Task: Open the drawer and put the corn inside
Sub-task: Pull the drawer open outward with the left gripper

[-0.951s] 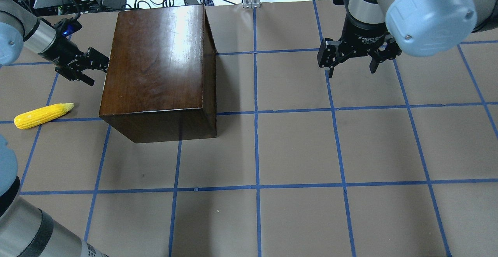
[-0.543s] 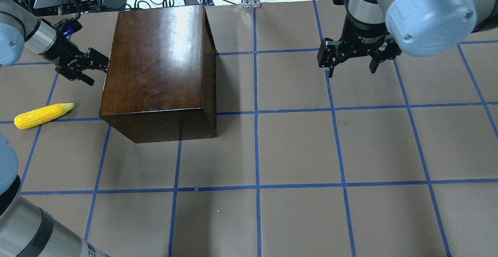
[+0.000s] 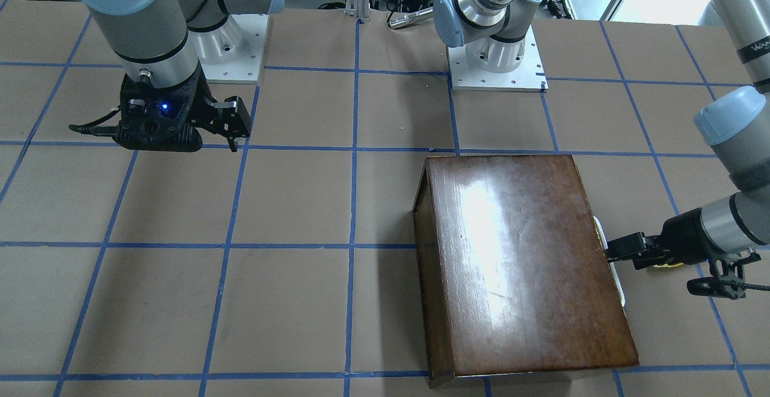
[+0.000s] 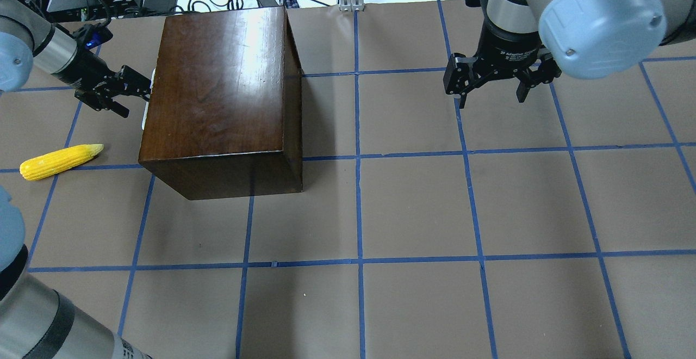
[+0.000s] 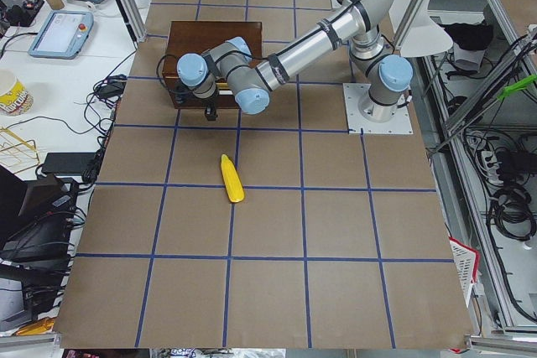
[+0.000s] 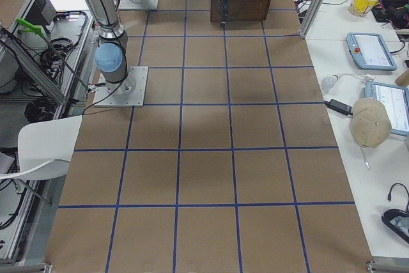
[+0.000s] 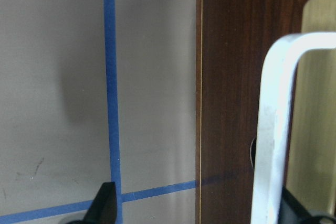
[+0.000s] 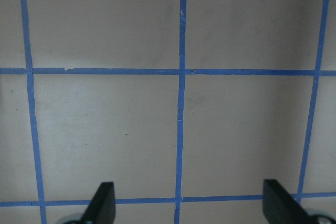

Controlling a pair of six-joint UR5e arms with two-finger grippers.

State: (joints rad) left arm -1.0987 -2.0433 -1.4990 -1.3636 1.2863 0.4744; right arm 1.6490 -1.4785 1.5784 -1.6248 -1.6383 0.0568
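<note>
**LEFT GRIPPER AT DRAWER HANDLE**

The left arm reaches over the worktop (image 4: 413, 206), its gripper pointing steeply down. The left gripper (image 4: 138, 102) is spread, with one finger (image 7: 295, 209) behind the white handle (image 7: 273, 129) of the drawer (image 7: 226, 77). The corn (image 4: 60, 161) lies on the worktop, well apart from that gripper. The right gripper (image 4: 492, 95) hangs spread, pointing down; print on it reads "Adaptive".

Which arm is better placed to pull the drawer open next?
Left. The left gripper sits at the drawer's white handle on the box; the right gripper hangs open over bare table, far away.

Overhead rear, front opposite — box (image 4: 217, 87) shared
</note>
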